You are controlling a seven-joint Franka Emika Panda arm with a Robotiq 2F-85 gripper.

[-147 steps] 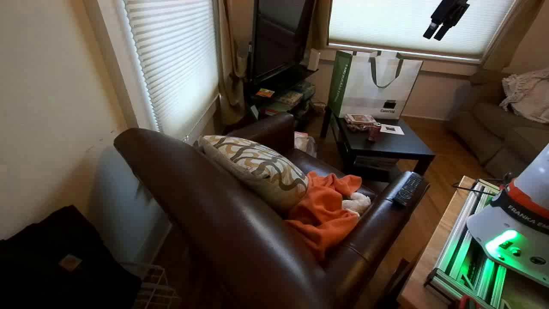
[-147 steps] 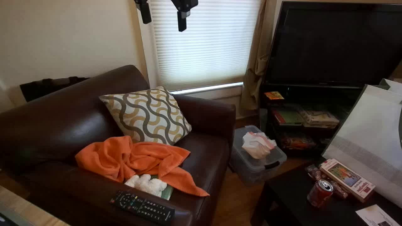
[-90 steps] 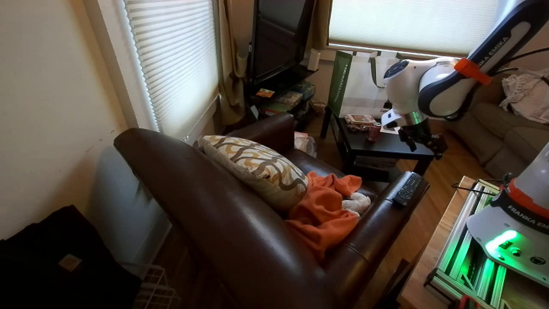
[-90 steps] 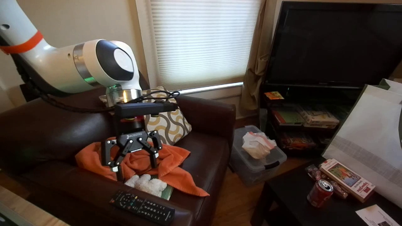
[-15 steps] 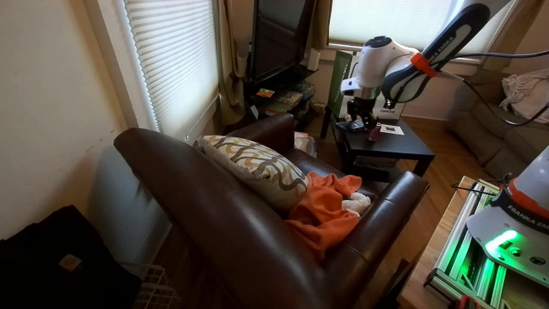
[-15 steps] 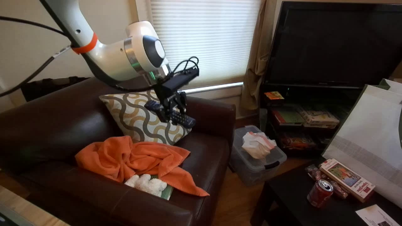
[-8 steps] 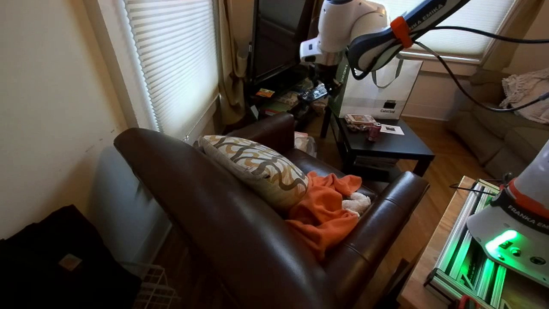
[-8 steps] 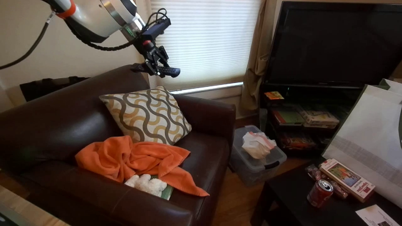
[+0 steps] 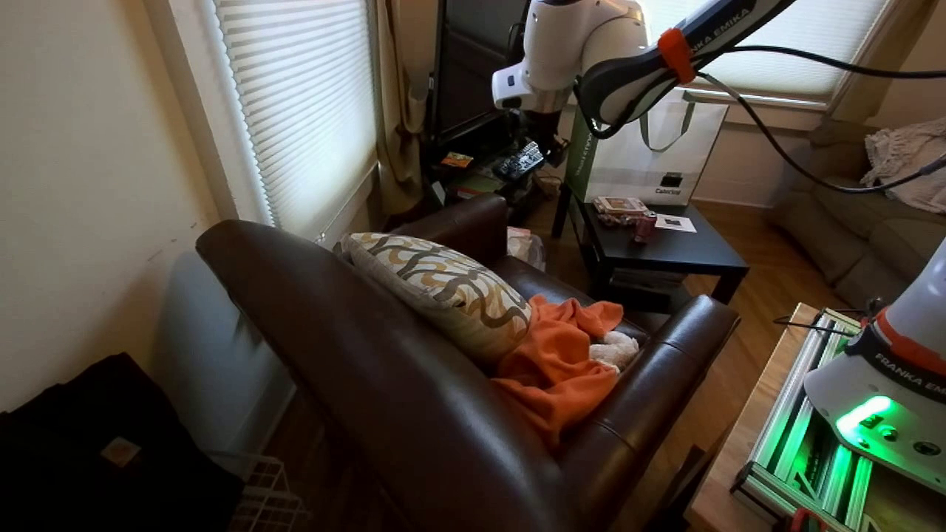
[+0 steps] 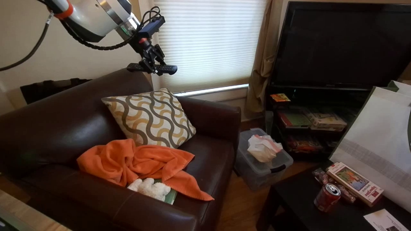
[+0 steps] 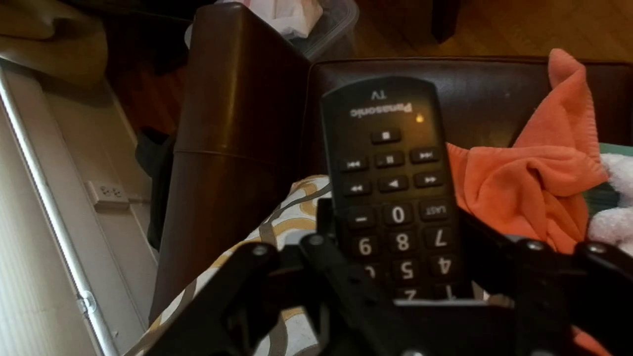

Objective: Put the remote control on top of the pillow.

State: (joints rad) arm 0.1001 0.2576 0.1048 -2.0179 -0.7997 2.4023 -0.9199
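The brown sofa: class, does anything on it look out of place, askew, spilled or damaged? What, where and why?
The orange cloth lies crumpled, not folded, across the seat, as if tossed there; beside it a white fluffy thing partly hides something green. I see no spill or damage.

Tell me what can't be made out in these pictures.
The remote: the end past its number keys, hidden by the gripper in the wrist view.
The green thing: what it is; the white fluffy thing covers part of it in an exterior view.
The shopping bag: partly cut off by that view's right edge.
The card: print too small to read there, bottom edge crops it.
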